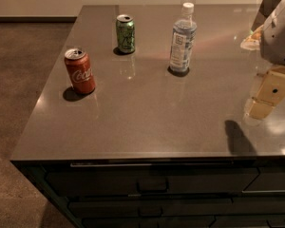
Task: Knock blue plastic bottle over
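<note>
The blue plastic bottle stands upright on the dark grey counter, towards the back middle. It is clear bluish plastic with a white cap and a pale label. My gripper hangs at the right edge of the view, well above the counter. It is well to the right of the bottle and a little nearer the front, and it does not touch the bottle. Its white arm housing is above it.
A green can stands upright to the left of the bottle. A red Coca-Cola can stands near the counter's left edge. Some objects sit at the back right corner. Drawers run under the front edge.
</note>
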